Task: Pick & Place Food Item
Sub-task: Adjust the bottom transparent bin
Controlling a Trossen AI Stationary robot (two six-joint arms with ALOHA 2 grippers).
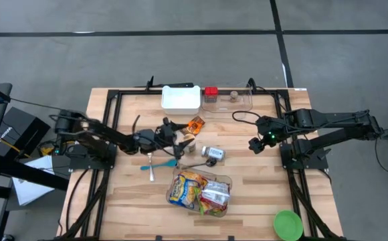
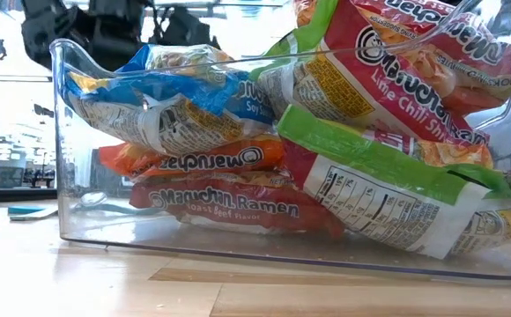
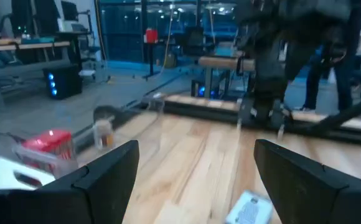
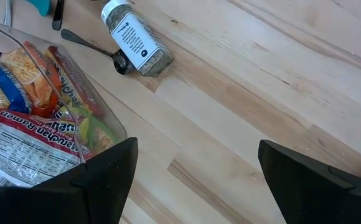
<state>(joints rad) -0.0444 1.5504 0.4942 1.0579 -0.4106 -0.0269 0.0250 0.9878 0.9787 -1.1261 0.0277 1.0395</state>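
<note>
The wooden table [image 1: 261,201] carried everything, and the biggest thing on it was the clear bin [image 1: 225,179] near the front edge, packed with ramen packets [image 2: 229,201] lying on their sides, some tipped against the bin's walls. Behind it, at the back edge, sat a white tray [image 1: 180,98] and beside that a clear container [image 1: 242,102] with a red-lidded item [image 1: 211,92] at its end. Between those and the bin lay the loose pieces: a spice jar [image 4: 135,38] on its side just behind the bin, its long axis running roughly across the table, with a dark spoon [image 4: 90,42] touching or nearly touching its base, and an orange packet [image 1: 195,124] a little farther back. The left gripper [image 1: 175,139] hung just beside that orange packet, the nearer arm to it by a clear margin, and its fingers [image 3: 99,174] stood wide apart with nothing between them (its own camera looked level across the boards toward the far rail, so the packet did not show there). The right gripper [image 1: 255,145] waited out toward the right side, well apart from the jar and the bin, fingers [image 4: 99,171] likewise spread and empty over bare wood. Which food item the task meant could not be told; judged from how things lay, the orange packet seemed the likeliest, with the left arm best placed for it.
</note>
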